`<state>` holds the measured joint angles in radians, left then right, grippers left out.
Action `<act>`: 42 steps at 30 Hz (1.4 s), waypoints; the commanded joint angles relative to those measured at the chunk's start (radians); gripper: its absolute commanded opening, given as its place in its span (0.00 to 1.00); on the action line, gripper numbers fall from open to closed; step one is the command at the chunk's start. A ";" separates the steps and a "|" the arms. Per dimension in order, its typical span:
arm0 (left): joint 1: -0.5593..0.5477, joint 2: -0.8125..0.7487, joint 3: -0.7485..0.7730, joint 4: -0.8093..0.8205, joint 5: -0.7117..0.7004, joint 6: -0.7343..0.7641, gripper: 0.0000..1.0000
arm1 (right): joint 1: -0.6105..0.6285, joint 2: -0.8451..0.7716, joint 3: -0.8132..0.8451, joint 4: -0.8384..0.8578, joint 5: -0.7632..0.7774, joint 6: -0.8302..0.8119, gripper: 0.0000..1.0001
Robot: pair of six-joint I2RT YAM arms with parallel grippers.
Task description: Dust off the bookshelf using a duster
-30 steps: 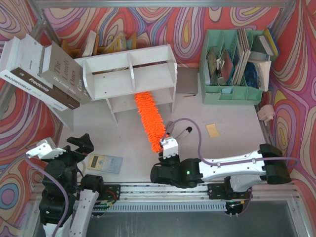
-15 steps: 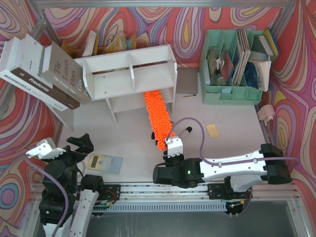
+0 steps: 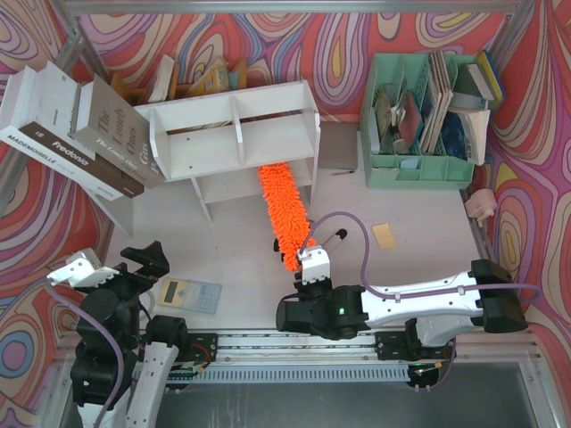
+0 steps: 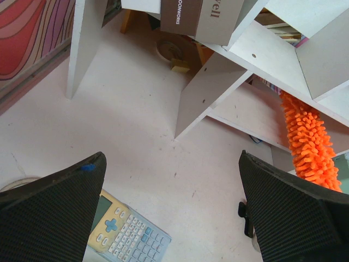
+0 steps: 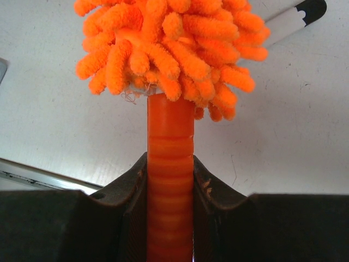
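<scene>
Now you have the duster (image 3: 283, 214) by its handle, tip in the bookshelf (image 3: 234, 134)
Your right fingers (image 5: 124, 199) clench the stiff ribbed handle (image 5: 170, 158), the sound place to grip, I judge; the fluffy head looks light and floppy. Its long axis runs away from you over the counter (image 3: 232, 259), tip slightly left, into the lower tier; your left fingers (image 4: 49, 213) gape, grasping nothing

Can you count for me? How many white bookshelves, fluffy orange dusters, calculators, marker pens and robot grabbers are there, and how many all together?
bookshelf: 1
duster: 1
calculator: 1
marker pen: 1
grippers: 2, the left gripper open and the right gripper shut on the duster's handle
Total: 6
</scene>
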<state>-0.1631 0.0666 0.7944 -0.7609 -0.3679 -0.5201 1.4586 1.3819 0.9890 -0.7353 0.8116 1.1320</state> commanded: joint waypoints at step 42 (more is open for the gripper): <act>-0.007 0.054 -0.006 0.034 0.048 0.025 0.99 | 0.022 -0.039 -0.081 0.264 0.018 -0.122 0.00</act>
<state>-0.1658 0.1371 0.7952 -0.7525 -0.3218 -0.5117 1.4746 1.3956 0.9279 -0.5076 0.7731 1.0264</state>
